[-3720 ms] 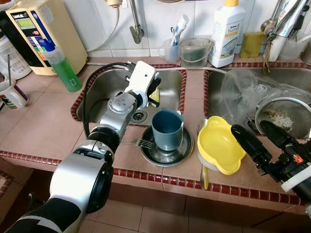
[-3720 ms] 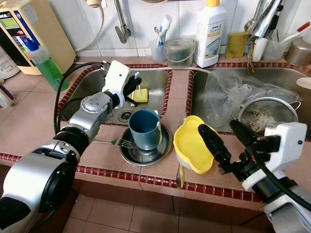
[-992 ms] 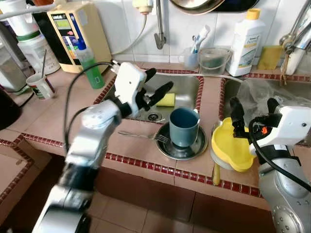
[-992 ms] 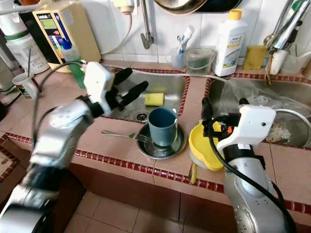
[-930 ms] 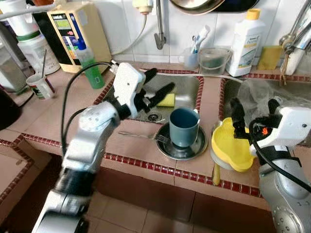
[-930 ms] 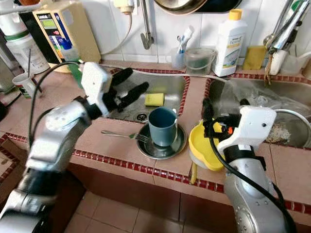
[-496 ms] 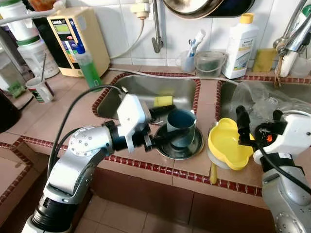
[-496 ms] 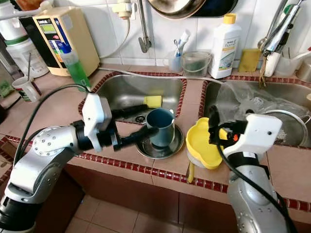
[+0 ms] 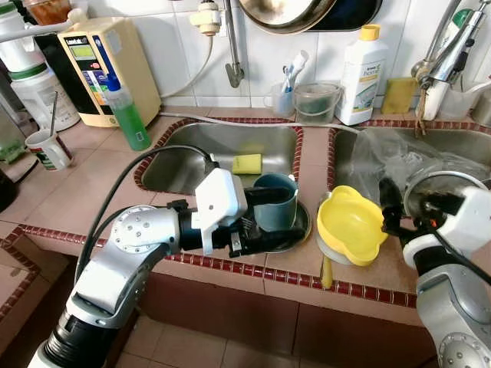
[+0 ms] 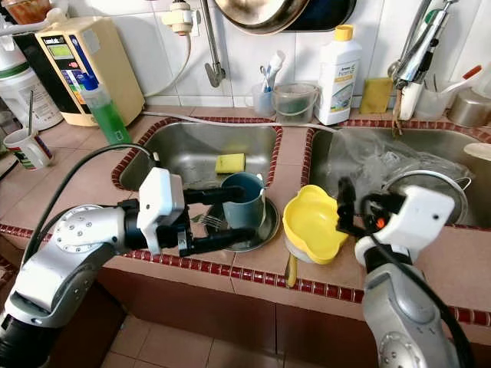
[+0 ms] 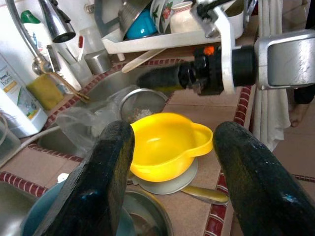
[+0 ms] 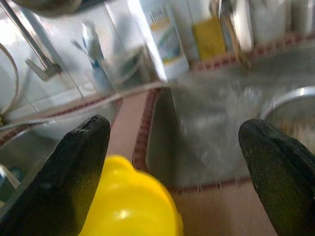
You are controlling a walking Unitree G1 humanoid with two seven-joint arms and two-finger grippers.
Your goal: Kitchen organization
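Swung across from above the sink, the left gripper [image 10: 234, 218] now brackets the blue cup [image 10: 243, 201], its fingers spread wide, one at the rim, one low along the steel plate [image 10: 265, 227] beneath, ready to pinch, not yet closed. Cup and plate sit on the tiled counter's [image 9: 84, 184] front edge, a fork [image 10: 201, 220] alongside. Beside the yellow bowl [image 9: 351, 225], the right gripper [image 9: 406, 205] moves in, fingers parted and empty.

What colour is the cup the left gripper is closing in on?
Dark teal blue. The cup shows best in the right eye view, between the left gripper fingers.
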